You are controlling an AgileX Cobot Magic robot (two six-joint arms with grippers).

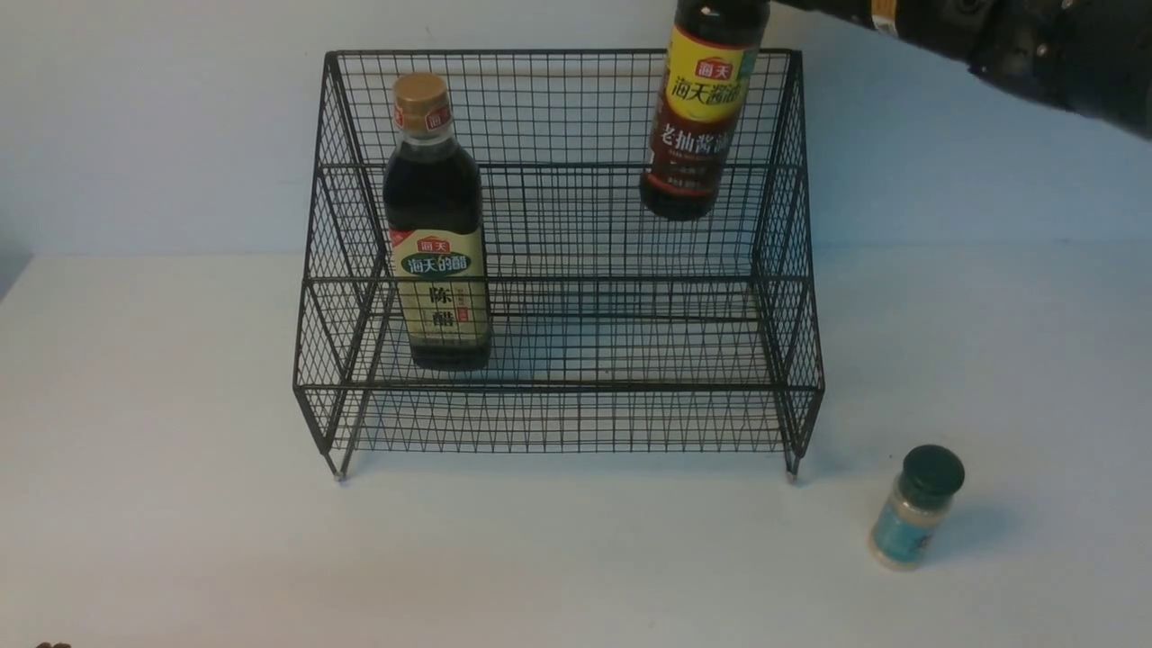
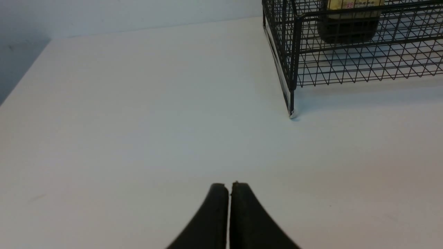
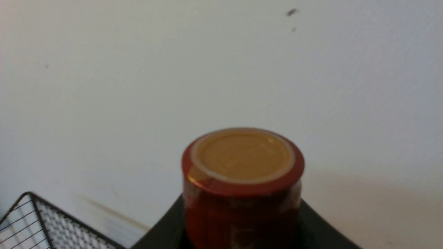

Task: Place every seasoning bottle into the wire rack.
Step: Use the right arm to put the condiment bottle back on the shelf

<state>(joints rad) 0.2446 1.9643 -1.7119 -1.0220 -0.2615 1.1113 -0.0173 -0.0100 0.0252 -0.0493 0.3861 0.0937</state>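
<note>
The black wire rack (image 1: 558, 387) stands mid-table. A dark vinegar bottle (image 1: 436, 225) with a gold cap stands upright on its shelf, left side. A dark bottle with a yellow-brown label (image 1: 697, 117) hangs in the air over the rack's right rear, its base above the shelf. My right gripper (image 3: 242, 221) is shut on this bottle's neck under its red, gold-topped cap (image 3: 242, 159). The small green-capped shaker (image 1: 913, 508) stands on the table, right of the rack's front foot. My left gripper (image 2: 229, 186) is shut and empty over bare table, left of the rack (image 2: 294, 69).
My right arm (image 1: 1035, 45) reaches in from the upper right. A pale wall rises close behind the rack. The table's left edge (image 2: 24, 72) shows in the left wrist view. A rack corner (image 3: 34, 221) shows low in the right wrist view.
</note>
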